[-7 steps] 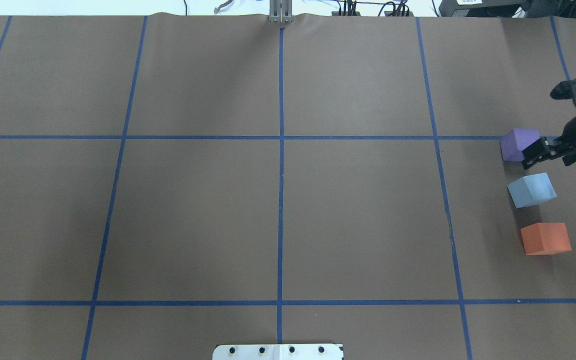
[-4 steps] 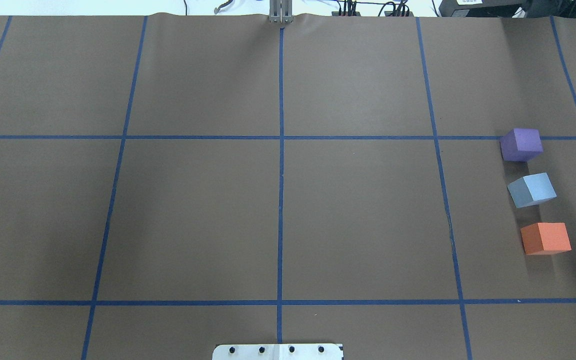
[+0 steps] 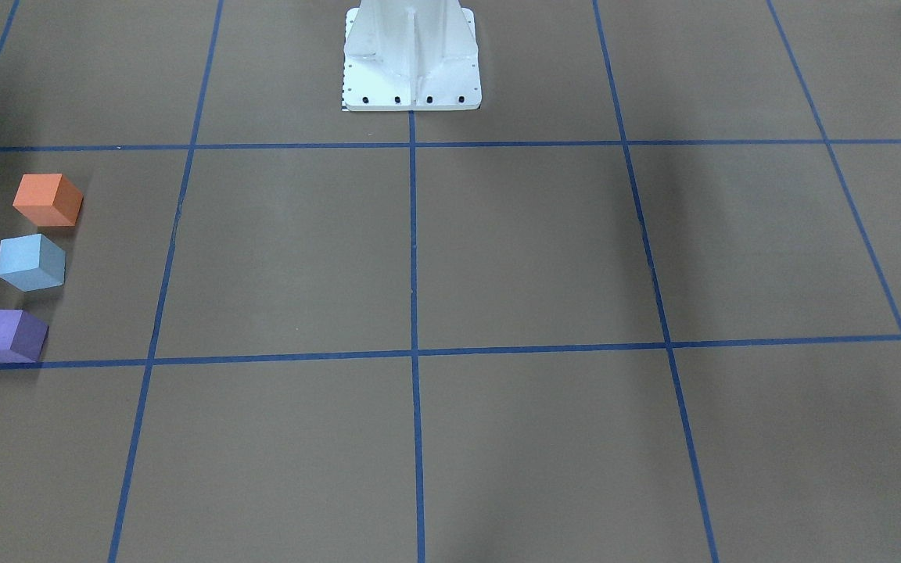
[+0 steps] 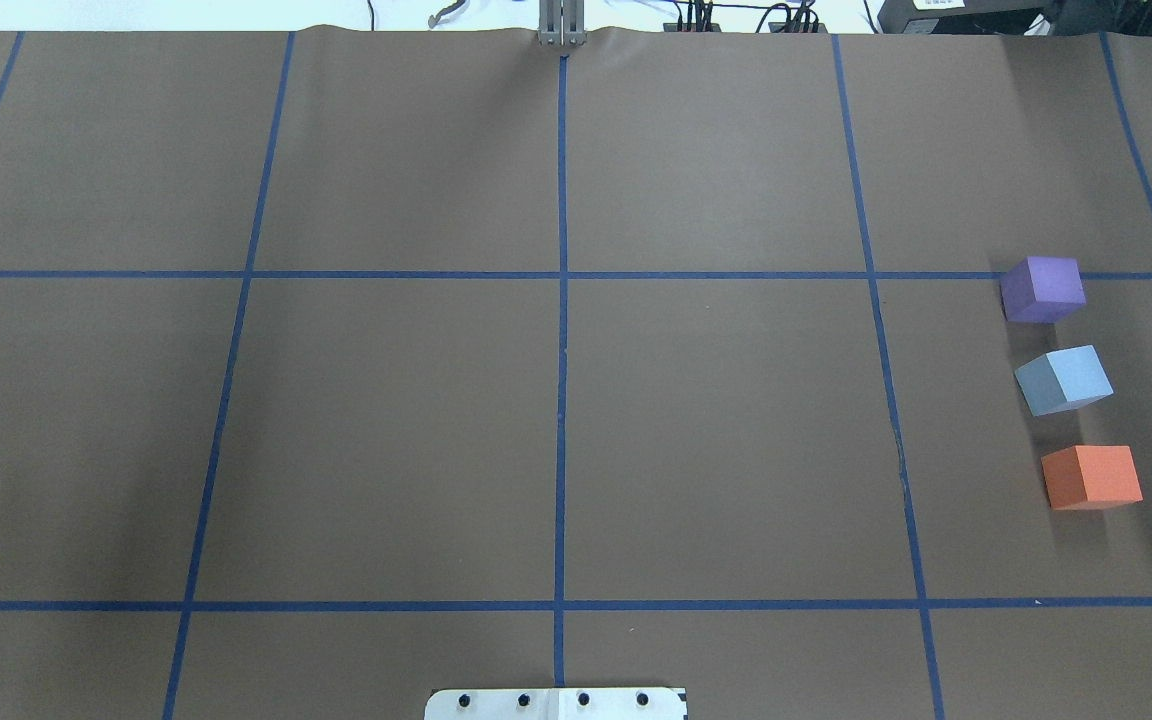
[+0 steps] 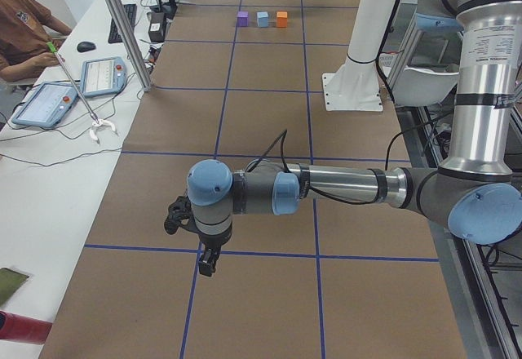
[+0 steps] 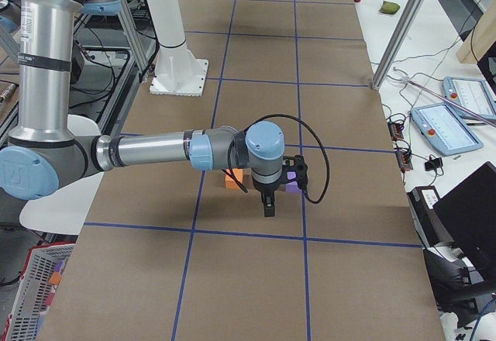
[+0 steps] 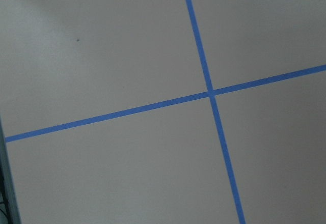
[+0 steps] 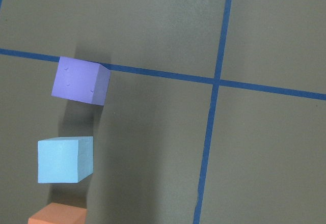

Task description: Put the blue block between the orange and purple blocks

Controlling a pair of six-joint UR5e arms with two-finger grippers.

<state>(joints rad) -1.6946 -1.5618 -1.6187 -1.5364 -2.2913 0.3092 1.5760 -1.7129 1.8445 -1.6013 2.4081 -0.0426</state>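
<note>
Brown paper (image 4: 716, 420) gridded with blue tape (image 4: 561, 400) lies under the left claw (image 5: 208, 263) and the right claw (image 6: 267, 205). A tape crossing (image 7: 210, 92) sits just below the left claw. Well beyond that claw, on a white bench (image 5: 49, 159), lie a tablet (image 5: 45, 102), a second tablet (image 5: 102, 73) and a mouse (image 5: 86, 46), beside a seated man (image 5: 24, 33). A white pedestal (image 6: 180, 70) stands well apart from the right claw.
</note>
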